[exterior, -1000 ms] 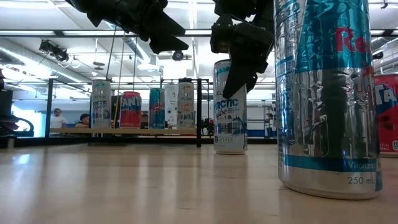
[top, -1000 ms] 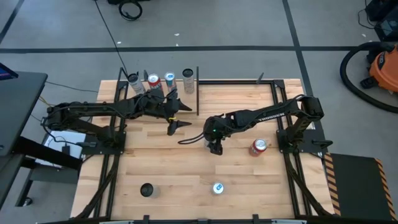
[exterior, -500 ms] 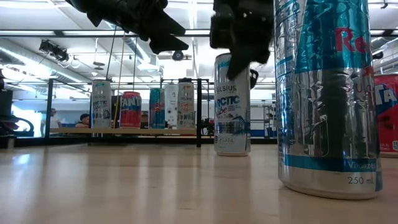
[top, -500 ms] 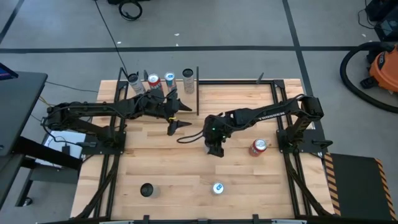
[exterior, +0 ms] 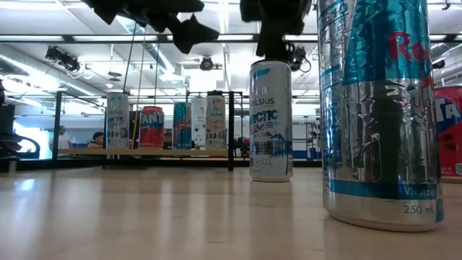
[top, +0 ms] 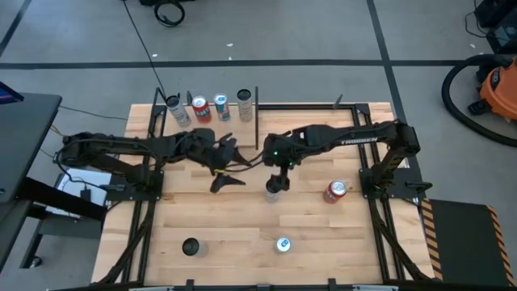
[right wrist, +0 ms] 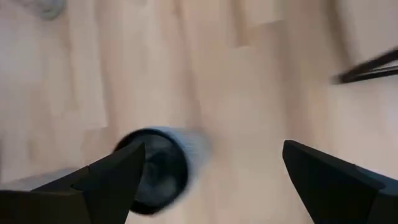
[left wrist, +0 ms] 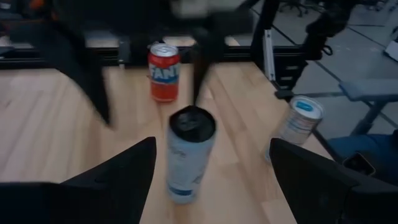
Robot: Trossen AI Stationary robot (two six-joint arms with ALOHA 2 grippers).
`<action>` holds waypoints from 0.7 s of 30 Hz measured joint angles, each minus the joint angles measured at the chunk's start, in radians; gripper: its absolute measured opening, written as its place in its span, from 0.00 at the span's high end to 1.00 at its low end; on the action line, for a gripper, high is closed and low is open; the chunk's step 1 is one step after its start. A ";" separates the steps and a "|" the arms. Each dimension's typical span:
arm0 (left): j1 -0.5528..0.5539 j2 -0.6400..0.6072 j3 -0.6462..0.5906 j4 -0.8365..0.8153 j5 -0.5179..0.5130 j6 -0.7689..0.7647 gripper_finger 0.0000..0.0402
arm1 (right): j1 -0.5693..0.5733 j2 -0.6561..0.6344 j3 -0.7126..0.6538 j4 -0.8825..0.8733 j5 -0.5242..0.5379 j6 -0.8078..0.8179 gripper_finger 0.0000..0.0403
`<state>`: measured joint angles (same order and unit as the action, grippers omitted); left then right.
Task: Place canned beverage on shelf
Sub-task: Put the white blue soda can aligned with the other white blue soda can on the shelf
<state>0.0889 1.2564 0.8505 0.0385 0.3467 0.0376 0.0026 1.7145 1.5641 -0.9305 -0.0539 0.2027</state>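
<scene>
A white Celsius can [exterior: 271,119] stands upright on its base on the wooden tabletop, near the middle [top: 275,188]. My right gripper [top: 279,166] hovers open above it, fingers pointing down; its wrist view shows the can's dark top [right wrist: 155,169] below the spread fingers [right wrist: 214,146]. My left gripper [top: 227,166] is open in the air to the can's left and faces it [left wrist: 189,155] without touching. The shelf [top: 212,123] at the far left bears several cans [top: 199,107] standing on its panel [exterior: 144,152].
A red Fanta can [top: 336,191] stands right of the white can. A Red Bull can [top: 283,243] and a dark-topped can [top: 191,246] stand near the front edge. A black upright rod [top: 257,117] marks the shelf's right end.
My right gripper has let go of the white can and risen above it, drifting toward the far edge; the can stays upright on the table. My left gripper has moved toward the near edge and the can.
</scene>
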 joint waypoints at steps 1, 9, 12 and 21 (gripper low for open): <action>-0.015 0.000 0.000 0.001 -0.012 0.000 0.21 | 0.003 0.000 0.033 -0.034 0.027 -0.011 0.03; -0.079 0.070 0.001 0.096 -0.154 -0.007 0.21 | 0.016 -0.006 0.257 -0.290 0.195 -0.019 0.03; -0.086 0.097 0.001 0.141 -0.155 -0.008 0.21 | 0.016 -0.027 0.294 -0.319 0.226 -0.020 0.03; -0.087 0.111 0.070 0.165 -0.165 -0.030 0.21 | 0.017 -0.103 0.298 -0.373 0.266 0.006 0.03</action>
<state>0.0017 1.3671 0.9207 0.2036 0.1819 0.0071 0.0192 1.6117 1.8626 -1.3033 0.2122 0.2083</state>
